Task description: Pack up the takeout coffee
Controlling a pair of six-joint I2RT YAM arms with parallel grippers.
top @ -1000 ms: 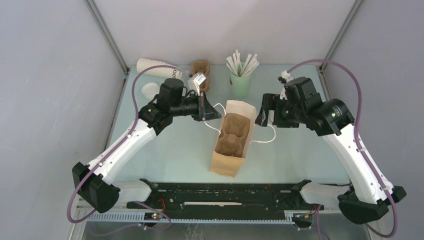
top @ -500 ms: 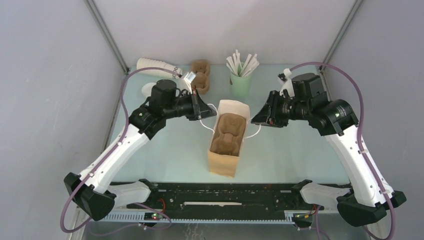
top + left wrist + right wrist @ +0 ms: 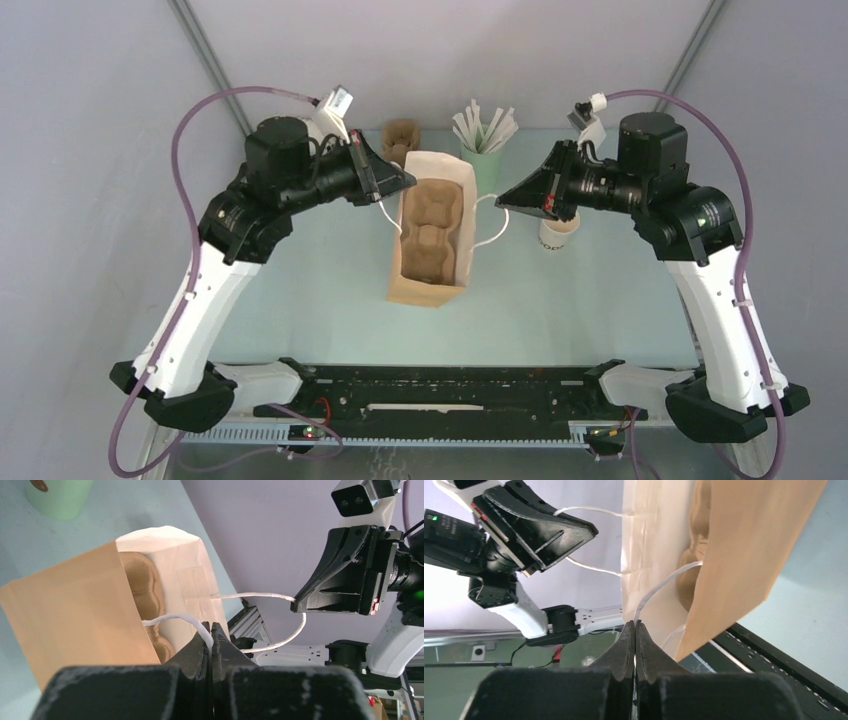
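Bag-opening step: the paper bag [image 3: 425, 292], carrier tray [image 3: 428, 225] inside, is held by both arms. The left end effector [image 3: 212, 630] is clenched on its 9 o'clock cord handle [image 3: 172, 616], and the right end effector [image 3: 635, 627] on the 3 o'clock one. The takeout coffee cup [image 3: 557, 236], seemingly half hidden, stands at the bag's 3 o'clock, unpacked. Next, both end effectors should lower the lifted bag to the table.

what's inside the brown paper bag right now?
A brown moulded-pulp cup carrier fills the brown paper bag; no cup shows in it. Whatever lies beneath the carrier is covered.

Cream-white paper cup [image 3: 558, 236], upright, partly hidden
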